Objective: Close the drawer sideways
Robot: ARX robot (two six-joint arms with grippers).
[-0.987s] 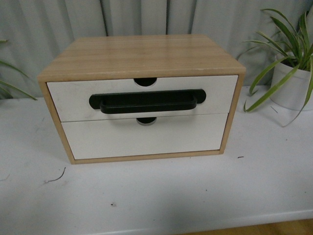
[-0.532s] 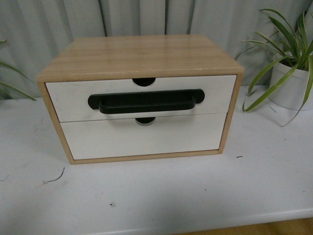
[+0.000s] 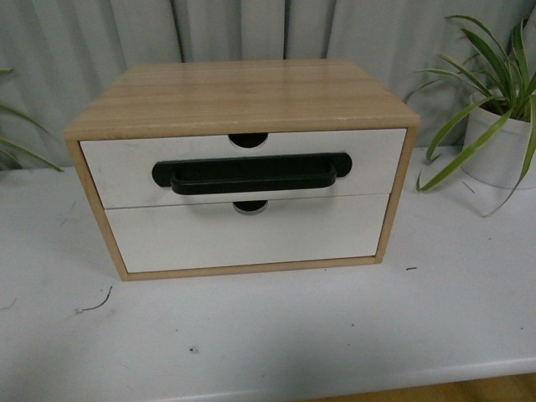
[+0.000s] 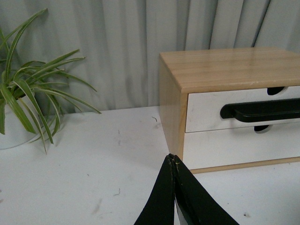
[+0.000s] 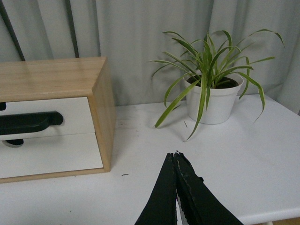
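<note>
- My left gripper: fingers pressed together, nothing between them, hanging above the table and touching nothing.
- My right gripper: the same, fingertips meeting, empty, over bare table.
- Neither arm shows in the front view; only the wrist cameras see the tools.
- Drawer: upper of two white fronts in the cabinet, with a black handle and a notch in its top edge. It sits dead ahead at 12 o'clock in the front view. Its long axis and the handle's run 9-to-3 across me.
- From the left gripper the cabinet lies ahead toward 1 o'clock; its left wooden side faces that tool. From the right gripper it lies ahead toward 10 o'clock, right side facing it.
- Which arm is nearer: I cannot say for sure. In the left wrist view the cabinet corner looks closer to the tool than it does in the right wrist view.
- The drawer front looks nearly flush with the frame, perhaps proud of the lower front by a sliver. I judge the closing to be done or almost done.
- Left wrist view best shows the left plant; the right wrist view gives the right plant whole in its white pot.
- Front view alone shows both fronts complete.
</note>
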